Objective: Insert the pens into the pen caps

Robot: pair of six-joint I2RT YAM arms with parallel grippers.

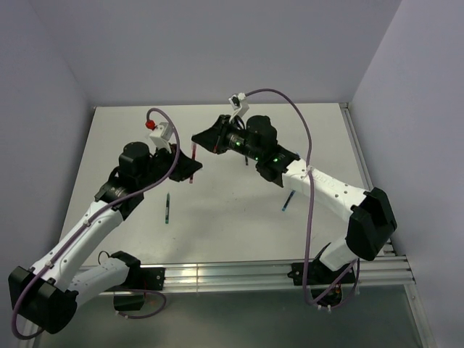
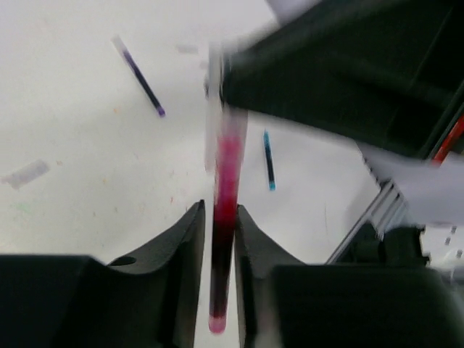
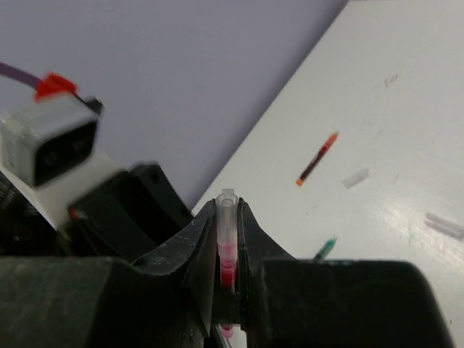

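Now: left gripper (image 2: 218, 209) opens around red pen (image 2: 226, 167); right gripper (image 3: 227, 206) clamps pen cap (image 3: 228, 221); axes collinear, tip inside cap.

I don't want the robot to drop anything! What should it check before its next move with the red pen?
1. Right claw pinching the pen cap: ok.
2. Red pen sits between the left claw fingers: ok.
3. Left claw squeezing tightly: no, it is opening.
4. Pen tip inside the cap: ok, red shows through it. Pushed fully in: cannot tell.
5. Dark pen and blue pen lie away from both claws: ok.
6. Spare cap waiting for the next pen: ok.
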